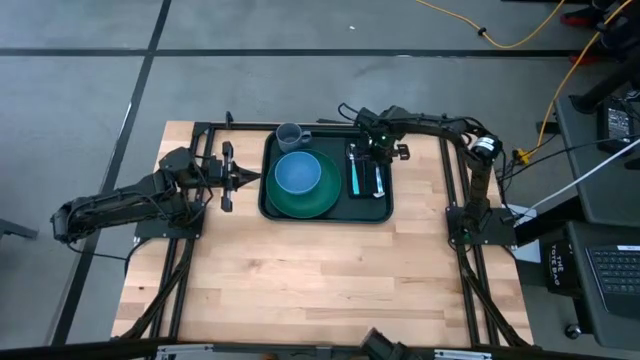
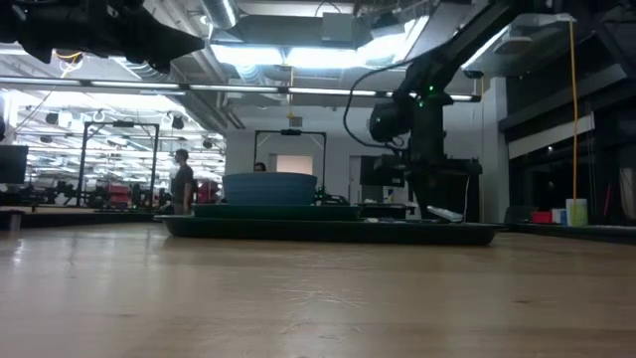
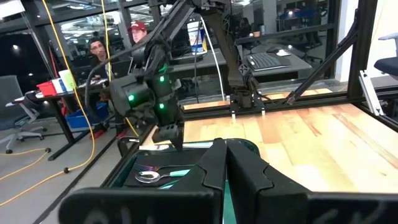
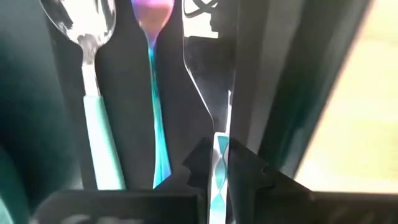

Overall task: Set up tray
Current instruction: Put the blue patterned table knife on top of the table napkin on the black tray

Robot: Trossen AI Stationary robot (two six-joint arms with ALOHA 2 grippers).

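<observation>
Right end effector (image 1: pixel 378 160), fingers clamped on a knife (image 4: pixel 219 168), sits at the tray's (image 1: pixel 375 214) 1 o'clock corner, knife lying 12-to-6 beside the spoon (image 4: pixel 93 93); left end effector (image 1: pixel 240 178), fingers together, waits at the tray's 9 o'clock.

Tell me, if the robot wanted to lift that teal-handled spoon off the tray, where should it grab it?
Probably on the teal handle of the spoon, coming straight down from above. It lies flat on the black napkin in the tray, so only a top approach clears the rim. Fingers should straddle the narrow handle, avoiding the neighbouring utensil.
</observation>
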